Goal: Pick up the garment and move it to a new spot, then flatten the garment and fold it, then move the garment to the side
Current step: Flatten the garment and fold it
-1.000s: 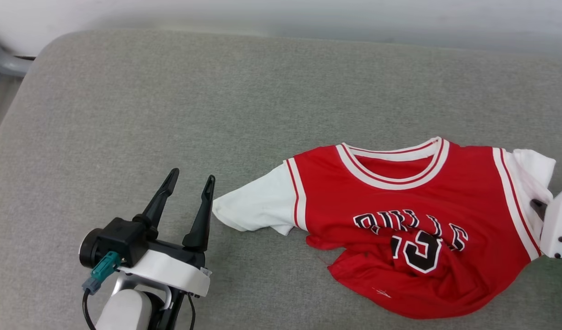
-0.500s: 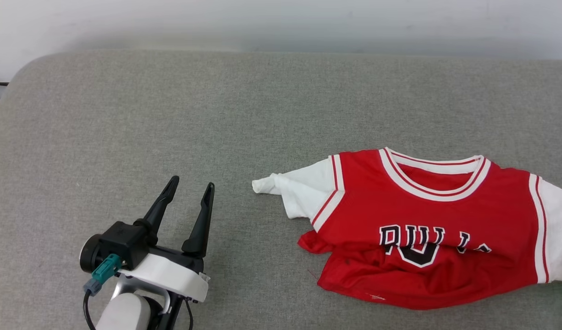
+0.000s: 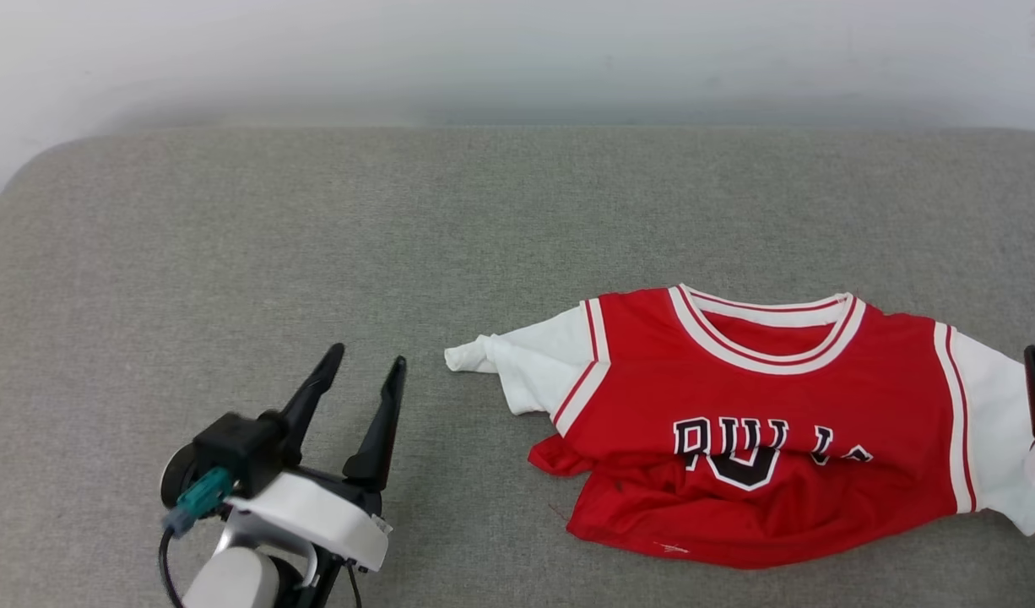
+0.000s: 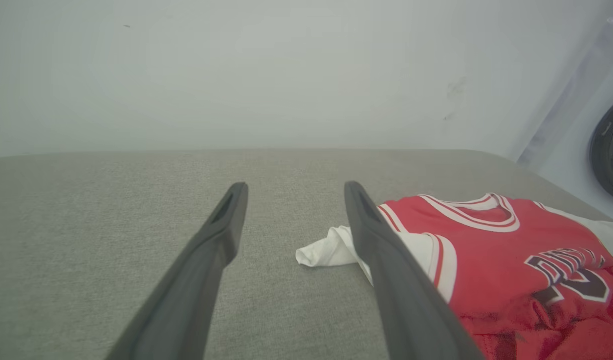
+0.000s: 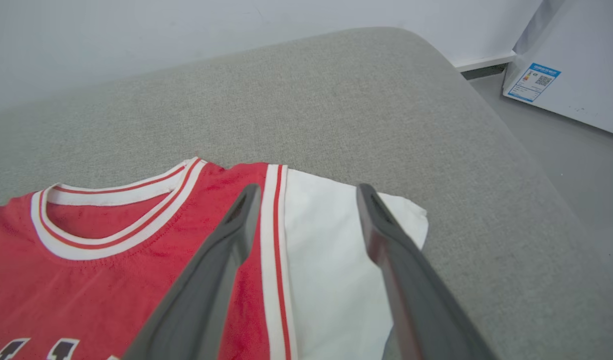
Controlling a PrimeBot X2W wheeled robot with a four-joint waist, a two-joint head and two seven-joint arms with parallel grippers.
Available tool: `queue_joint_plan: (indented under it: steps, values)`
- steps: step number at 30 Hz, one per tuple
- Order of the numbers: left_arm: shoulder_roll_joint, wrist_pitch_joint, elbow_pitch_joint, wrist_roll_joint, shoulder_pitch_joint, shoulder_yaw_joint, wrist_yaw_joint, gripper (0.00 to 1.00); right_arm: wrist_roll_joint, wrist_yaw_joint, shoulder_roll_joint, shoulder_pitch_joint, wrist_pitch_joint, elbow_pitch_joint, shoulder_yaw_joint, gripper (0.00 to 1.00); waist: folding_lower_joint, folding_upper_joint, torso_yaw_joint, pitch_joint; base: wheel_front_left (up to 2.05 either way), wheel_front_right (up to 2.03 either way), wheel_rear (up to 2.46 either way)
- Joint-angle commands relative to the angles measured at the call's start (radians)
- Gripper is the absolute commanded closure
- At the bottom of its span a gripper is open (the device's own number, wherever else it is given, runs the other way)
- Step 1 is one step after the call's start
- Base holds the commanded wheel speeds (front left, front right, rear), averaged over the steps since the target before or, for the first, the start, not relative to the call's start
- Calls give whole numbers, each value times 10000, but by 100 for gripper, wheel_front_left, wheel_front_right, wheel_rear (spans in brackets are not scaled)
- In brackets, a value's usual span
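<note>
Red jersey [image 3: 762, 405] lower right — lettering folded, only "BU" readable. Left gripper [image 3: 368, 355] lower left, spread, empty; right gripper [image 5: 307, 187] spread over white sleeve [image 5: 331, 250].

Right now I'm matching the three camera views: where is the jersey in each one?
Head view: jersey at lower right, on the grey pad.
Left wrist view: lower right, partly behind one finger of the left gripper.
Right wrist view: lower left to centre, beyond the open right gripper.
Shared landmark: the striped collar.
</note>
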State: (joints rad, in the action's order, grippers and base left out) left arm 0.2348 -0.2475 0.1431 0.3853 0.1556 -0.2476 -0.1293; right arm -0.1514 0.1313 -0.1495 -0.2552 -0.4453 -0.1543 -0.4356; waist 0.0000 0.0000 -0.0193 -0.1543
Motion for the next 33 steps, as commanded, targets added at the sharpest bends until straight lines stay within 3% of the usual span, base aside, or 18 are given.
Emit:
queue_joint_plan:
  steps: [1, 6, 11, 18, 24, 33]
  values:
    - [175, 285, 11, 142, 230, -143, -18, 0, -98, -11, -41, 120, -15, 238, 85, 0, 0, 0, 61, -75, 0, 0, 0]
    - [853, 2849, -140, 1011, 1112, -658, -19, 0, -258, -11, 12, 387, -306, 1454, 433, 0, 0, 0, 301, -455, 0, 0, 0]
    - [1382, 6189, -147, 2046, 2301, -764, 12, 0, -260, -9, 200, 552, -534, 2473, 632, 0, 0, 0, 580, -921, 0, 0, 0]
    - [1580, 9754, 181, 3101, 4173, -1142, 62, 0, -233, -9, 443, 539, -654, 3228, 930, 0, 0, 0, 958, -1458, 0, 0, 0]
    - [1703, 11146, 747, 2949, 5001, -1774, 48, 0, -235, -11, 594, 412, -544, 3288, 1044, 0, 0, 0, 1236, -1657, 0, 0, 0]
    - [1975, 10914, 1870, 2406, 5152, -2185, 95, 0, -266, -9, 740, 389, -371, 3110, 1125, 0, 0, 0, 1551, -1961, 0, 0, 0]
